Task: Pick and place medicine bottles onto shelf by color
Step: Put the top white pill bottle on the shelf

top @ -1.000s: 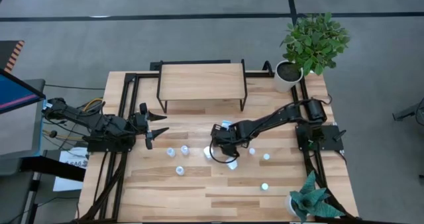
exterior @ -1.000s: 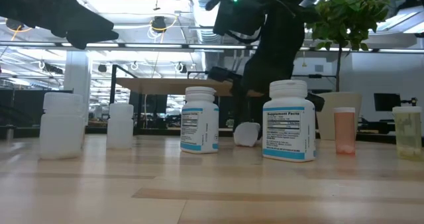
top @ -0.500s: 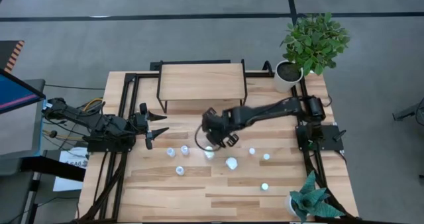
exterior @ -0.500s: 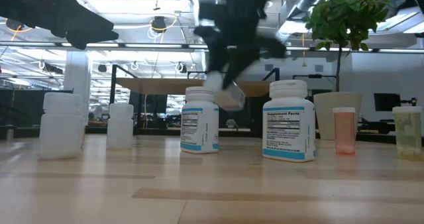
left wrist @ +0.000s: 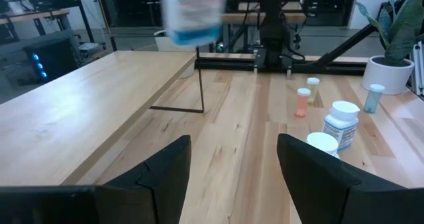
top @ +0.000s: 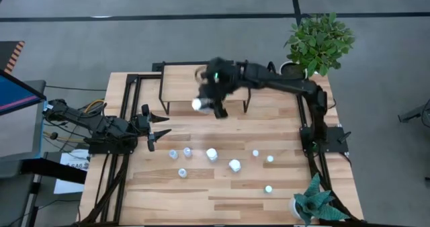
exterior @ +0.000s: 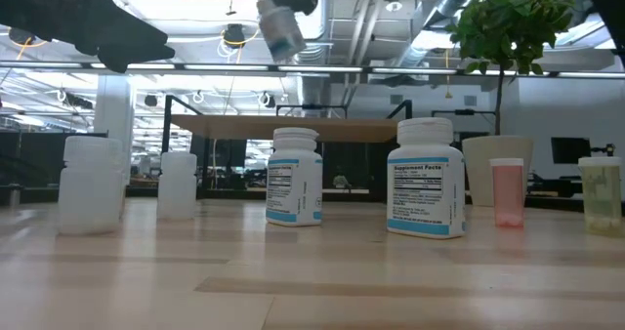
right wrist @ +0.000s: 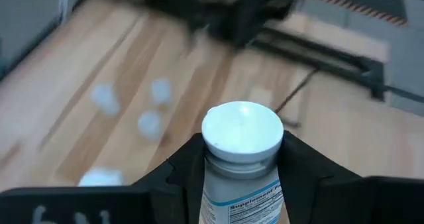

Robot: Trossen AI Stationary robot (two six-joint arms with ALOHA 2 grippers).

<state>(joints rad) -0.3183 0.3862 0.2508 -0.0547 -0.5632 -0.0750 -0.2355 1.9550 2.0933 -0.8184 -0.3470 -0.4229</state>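
My right gripper [top: 209,104] is shut on a white medicine bottle with a blue-edged label [top: 199,105], high above the front edge of the shelf [top: 205,79]. The shelf is a light-wood top on black legs at the table's far side. The bottle also shows in the low view [exterior: 280,29] and in the left wrist view [left wrist: 193,12]. My left gripper [top: 166,124] is open and empty at the table's left. Two more large white bottles [top: 211,154] [top: 234,165] and several small ones [top: 182,172] stand on the table. My right gripper pinches the bottle's labelled body [right wrist: 242,201] between its two fingers [right wrist: 185,174], just below the cap. The white cap [right wrist: 242,130] sticks out beyond the fingertips. The bottle is lifted clear and tilted, its cap toward the table's left and slightly up.
Potted plants stand at the far right corner [top: 292,76] and the near right corner [top: 306,207]. Small bottles [top: 255,153] [top: 270,158] [top: 268,189] stand right of centre, and others [top: 173,154] [top: 187,151] left of centre. Black frame rails run along both table sides.
My right gripper has taken a white bottle from the table's middle, lifted it clear and carried it up and toward the far edge. It now stands over the shelf's front, and the bottle has tipped with its cap toward the left.
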